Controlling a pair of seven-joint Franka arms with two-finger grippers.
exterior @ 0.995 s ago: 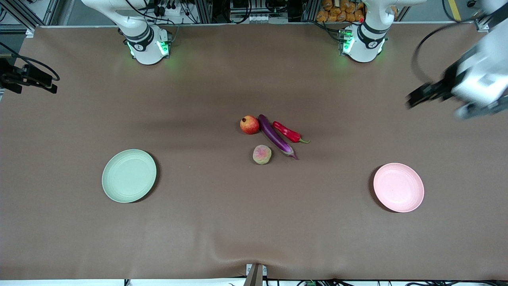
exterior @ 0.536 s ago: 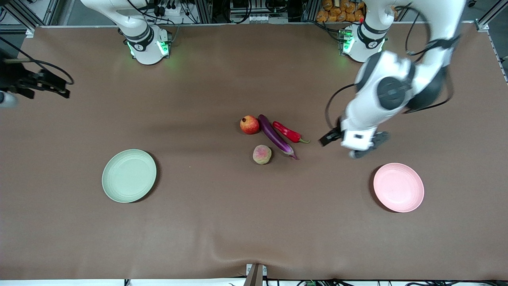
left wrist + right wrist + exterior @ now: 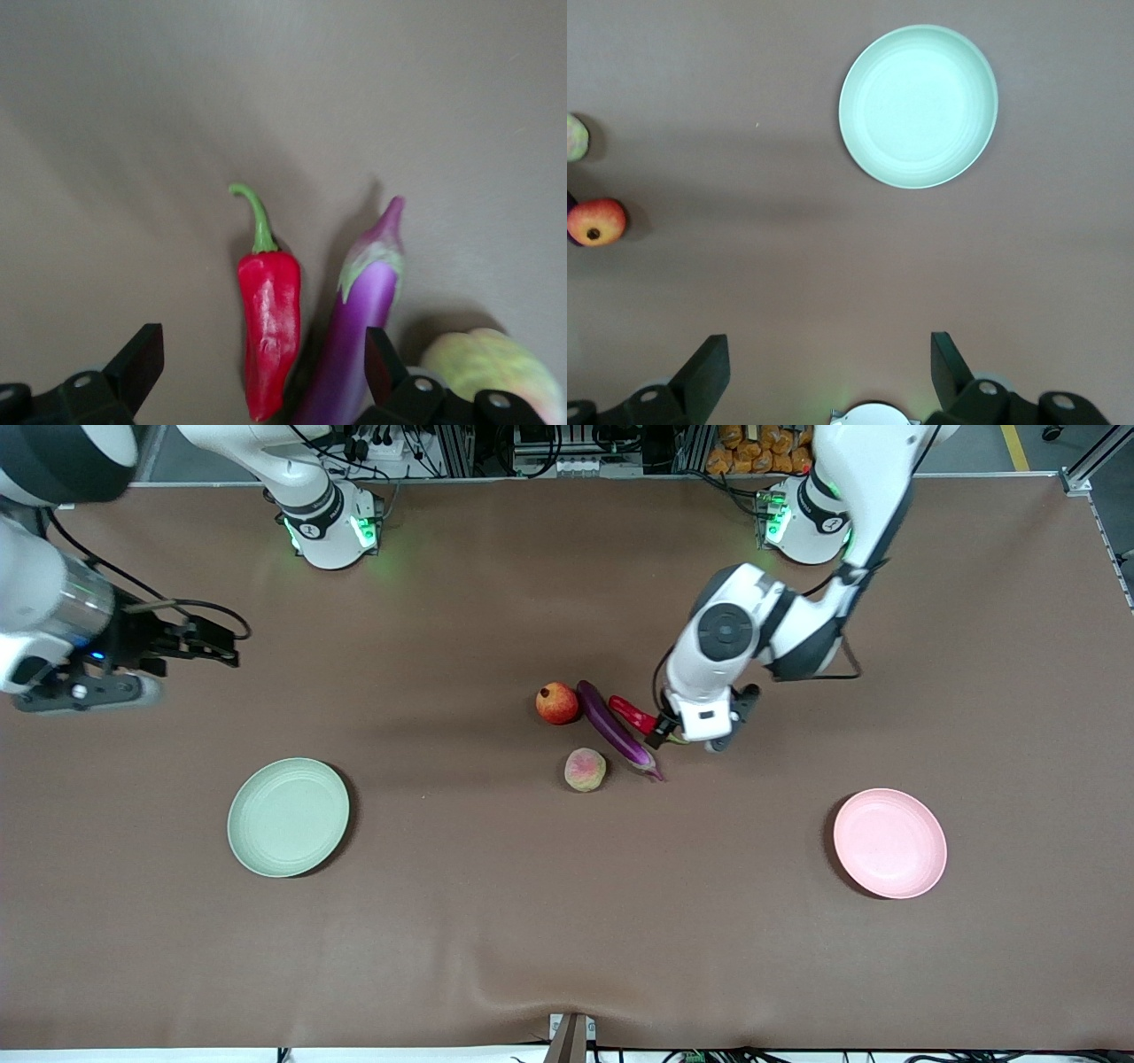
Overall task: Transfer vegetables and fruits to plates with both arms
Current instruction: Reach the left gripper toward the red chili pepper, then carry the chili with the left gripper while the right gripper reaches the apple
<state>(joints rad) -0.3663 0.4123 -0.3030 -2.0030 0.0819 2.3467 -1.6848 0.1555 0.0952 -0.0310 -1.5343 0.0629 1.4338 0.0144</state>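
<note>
The pomegranate (image 3: 556, 703), purple eggplant (image 3: 611, 726) and red chili (image 3: 640, 716) lie side by side mid-table, with the peach (image 3: 585, 770) nearer the camera. My left gripper (image 3: 660, 731) is open just over the chili's stem end. In the left wrist view, my left gripper (image 3: 263, 363) straddles the chili (image 3: 268, 319) and the eggplant (image 3: 363, 310); the peach (image 3: 487, 363) is beside them. My right gripper (image 3: 208, 642) is open and empty over bare table at the right arm's end. The green plate (image 3: 288, 817) and the pink plate (image 3: 889, 843) are empty.
The right wrist view shows the green plate (image 3: 919, 106), the pomegranate (image 3: 596, 221) and the peach (image 3: 574, 137) at the picture's edge, with my right gripper (image 3: 830, 363) open over brown table cover (image 3: 567, 921). The arms' green-lit bases (image 3: 332, 527) stand along the table's edge.
My left arm has swung from the left arm's end of the table to over the chili and come down. My right gripper has moved in over the table toward the middle. The produce has not moved.
</note>
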